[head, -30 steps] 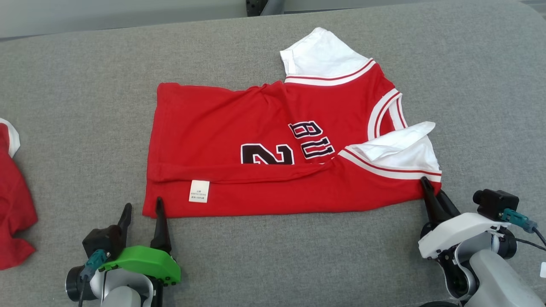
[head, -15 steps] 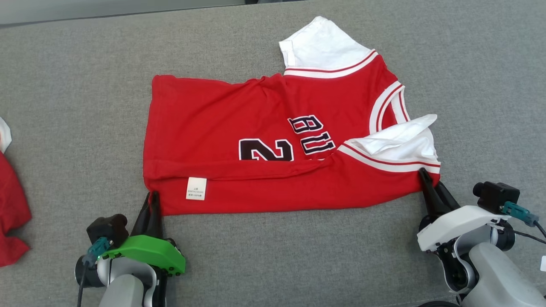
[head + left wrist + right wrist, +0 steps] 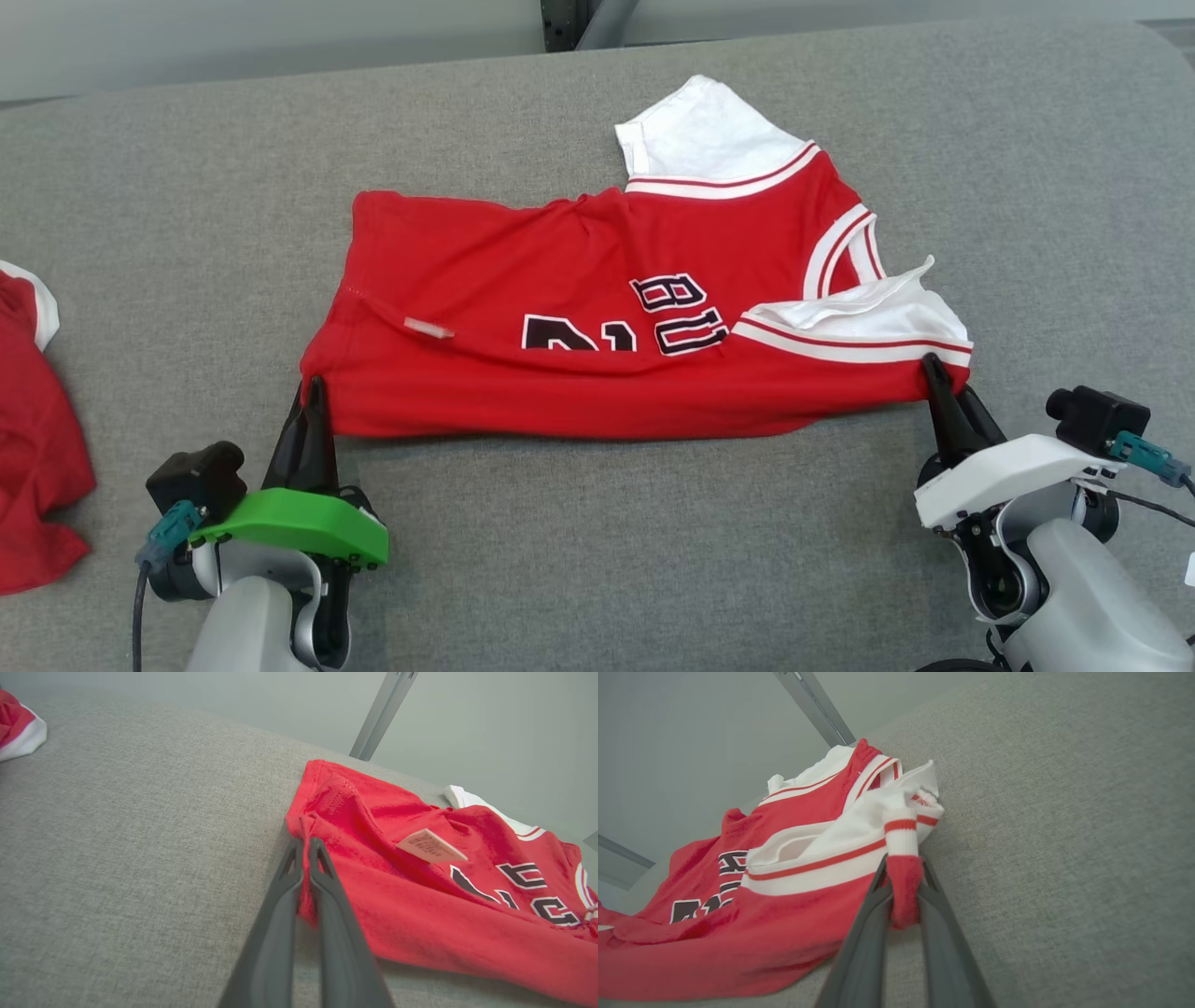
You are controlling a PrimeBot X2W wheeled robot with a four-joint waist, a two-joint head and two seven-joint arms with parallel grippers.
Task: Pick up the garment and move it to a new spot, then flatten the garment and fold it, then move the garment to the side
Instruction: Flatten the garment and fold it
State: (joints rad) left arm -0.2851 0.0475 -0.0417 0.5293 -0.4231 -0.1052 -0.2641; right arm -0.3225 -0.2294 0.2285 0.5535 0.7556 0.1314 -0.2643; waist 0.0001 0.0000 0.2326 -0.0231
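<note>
I'm on the fold. My left gripper pinches the hem corner of the red jersey, and my right gripper pinches its sleeve-side corner. The jersey is stretched between them (near edge lifted off the grey cushion). Next, I judge, both corners go forward together, evenly.
</note>
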